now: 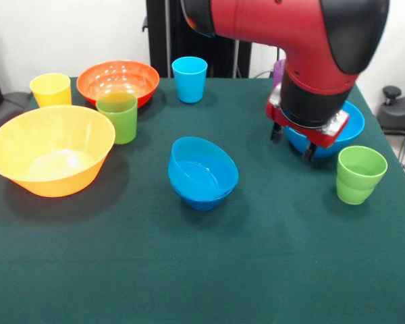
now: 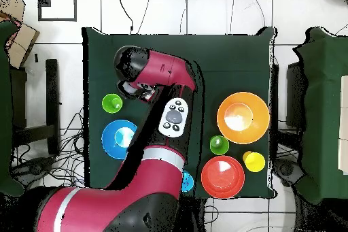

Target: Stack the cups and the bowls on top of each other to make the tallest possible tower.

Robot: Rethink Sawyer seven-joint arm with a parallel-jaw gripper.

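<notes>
While the red and black arm (image 1: 290, 34) reaches down from above, the hand (image 1: 291, 143) hangs low over the table (image 1: 202, 270), its two dark fingertips (image 1: 276, 133) standing apart with nothing between them. Right behind the hand sits a big light blue bowl (image 1: 344, 131), partly hidden by the wrist; a purple cup (image 1: 279, 71) peeks out just beyond the arm. Beside the hand, toward the table's edge, stands a green cup (image 1: 360, 174). On the hand's other side, a short way off, lies a tilted blue bowl (image 1: 202, 173). Farther out are a light blue cup (image 1: 190, 79), a second green cup (image 1: 117, 116), an orange-red bowl (image 1: 118, 82), a big yellow-orange bowl and, farthest, a yellow cup. No tower stands.
</notes>
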